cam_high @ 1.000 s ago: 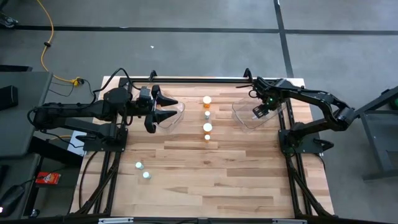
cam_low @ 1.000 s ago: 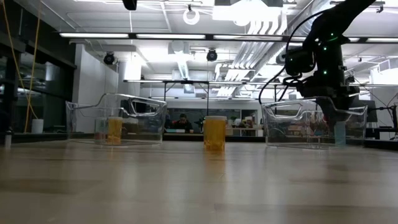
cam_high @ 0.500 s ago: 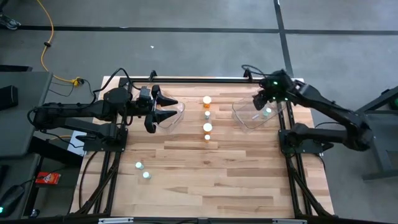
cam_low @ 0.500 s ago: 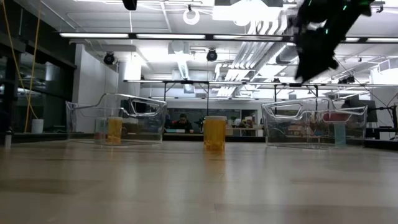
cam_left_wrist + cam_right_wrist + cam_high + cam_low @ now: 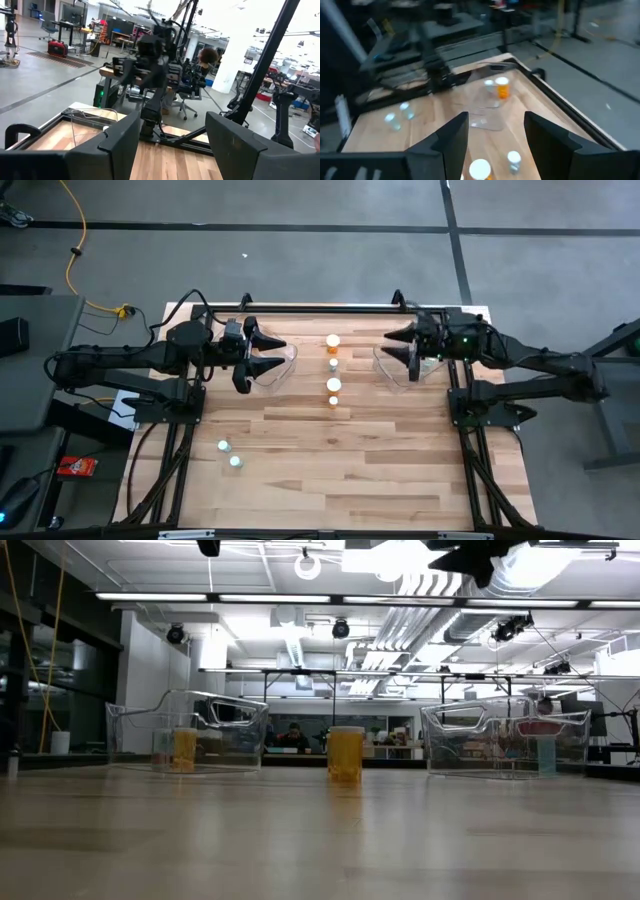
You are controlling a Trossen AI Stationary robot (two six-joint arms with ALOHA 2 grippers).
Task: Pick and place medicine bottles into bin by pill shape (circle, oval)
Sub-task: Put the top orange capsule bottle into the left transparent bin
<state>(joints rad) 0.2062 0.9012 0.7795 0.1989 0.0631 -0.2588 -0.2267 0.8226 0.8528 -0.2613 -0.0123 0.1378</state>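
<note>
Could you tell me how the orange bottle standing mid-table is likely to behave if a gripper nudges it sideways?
The orange bottle stands upright on a narrow base, so a high nudge would probably tip it. Being cylindrical, it would likely roll across the smooth wooden table once down. It looks like light plastic, so it may skid easily.

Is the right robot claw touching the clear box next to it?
Apart. In the low view the right clear bin stands on the table with a teal bottle in it, and the right gripper hangs up near the ceiling lights, open and empty.

A robotics lab is showing: exposed white ceiling ducts (image 5: 420, 585), grey concrete floor (image 5: 300, 260), cluttered workbenches (image 5: 70, 25) beyond.
</note>
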